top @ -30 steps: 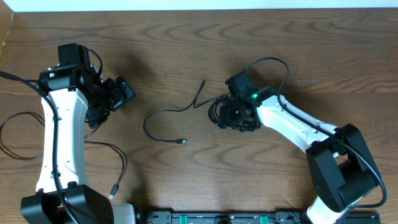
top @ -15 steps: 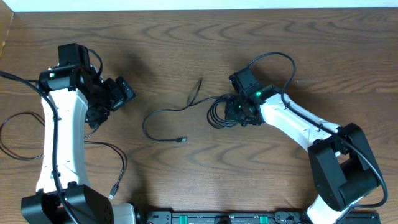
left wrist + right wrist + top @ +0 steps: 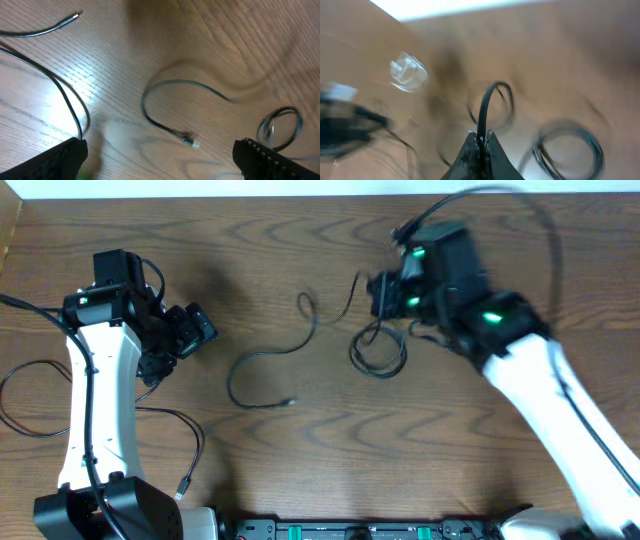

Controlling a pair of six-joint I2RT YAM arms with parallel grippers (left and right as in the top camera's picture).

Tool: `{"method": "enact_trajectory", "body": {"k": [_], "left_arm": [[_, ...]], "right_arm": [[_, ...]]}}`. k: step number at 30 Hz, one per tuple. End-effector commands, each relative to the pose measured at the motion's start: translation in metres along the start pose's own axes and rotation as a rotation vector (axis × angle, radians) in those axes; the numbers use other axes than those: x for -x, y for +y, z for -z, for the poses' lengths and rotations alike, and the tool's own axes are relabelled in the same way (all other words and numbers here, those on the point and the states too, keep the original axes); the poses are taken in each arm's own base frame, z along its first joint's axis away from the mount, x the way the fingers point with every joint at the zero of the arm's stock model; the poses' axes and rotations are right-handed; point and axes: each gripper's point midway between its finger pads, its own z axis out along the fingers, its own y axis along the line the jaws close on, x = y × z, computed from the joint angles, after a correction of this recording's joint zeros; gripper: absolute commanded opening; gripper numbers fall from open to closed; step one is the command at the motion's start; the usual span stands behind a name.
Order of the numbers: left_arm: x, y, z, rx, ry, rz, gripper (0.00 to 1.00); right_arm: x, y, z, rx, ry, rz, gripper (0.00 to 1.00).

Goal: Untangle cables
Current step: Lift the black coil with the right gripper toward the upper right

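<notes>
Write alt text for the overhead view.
The right gripper, motion-blurred, is shut on a coiled black cable right of centre over a wooden table. A loose black cable curves across the middle, its plug end free. The left gripper sits open at the left, holding nothing.

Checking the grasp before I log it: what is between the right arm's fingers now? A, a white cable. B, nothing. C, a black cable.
C: in the right wrist view the right arm's fingers are pinched shut on a black cable rising from them.
</notes>
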Motion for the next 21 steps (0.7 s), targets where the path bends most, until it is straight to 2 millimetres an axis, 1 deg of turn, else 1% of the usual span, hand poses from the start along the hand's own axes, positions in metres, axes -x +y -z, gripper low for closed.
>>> {"method": "enact_trajectory", "body": {"k": [1, 3, 7, 8, 10, 12, 13, 17, 18, 19, 21], "left_arm": [[0.001, 0.004, -0.003, 0.018, 0.006, 0.006, 0.98], [0.001, 0.004, -0.003, 0.018, 0.006, 0.006, 0.98], [0.001, 0.004, -0.003, 0.018, 0.006, 0.006, 0.98], [0.001, 0.004, -0.003, 0.018, 0.007, 0.006, 0.98], [0.001, 0.004, -0.003, 0.018, 0.007, 0.006, 0.98], [0.001, 0.004, -0.003, 0.018, 0.006, 0.006, 0.98], [0.001, 0.004, -0.003, 0.018, 0.007, 0.006, 0.98], [0.001, 0.004, -0.003, 0.018, 0.007, 0.006, 0.98], [0.001, 0.004, -0.003, 0.018, 0.007, 0.006, 0.98], [0.001, 0.004, -0.003, 0.018, 0.007, 0.006, 0.98], [0.001, 0.004, -0.003, 0.018, 0.006, 0.006, 0.98]], "right_arm": [[0.044, 0.037, 0.069, 0.089, -0.204, 0.173, 0.01], [0.058, 0.051, 0.097, 0.130, -0.293, 0.194, 0.01], [0.085, 0.074, 0.143, 0.198, -0.474, 0.231, 0.01], [0.099, 0.082, 0.163, 0.218, -0.563, 0.242, 0.01], [0.107, 0.085, 0.176, 0.229, -0.617, 0.248, 0.01], [0.110, 0.086, 0.180, 0.237, -0.632, 0.237, 0.01], [0.109, 0.085, 0.178, 0.237, -0.624, 0.227, 0.01], [0.102, 0.077, 0.162, 0.209, -0.566, 0.214, 0.01], [0.103, 0.076, 0.160, 0.209, -0.565, 0.211, 0.01], [0.107, 0.076, 0.161, 0.214, -0.578, 0.193, 0.01], [0.124, 0.078, 0.175, 0.251, -0.656, 0.145, 0.01]]}}
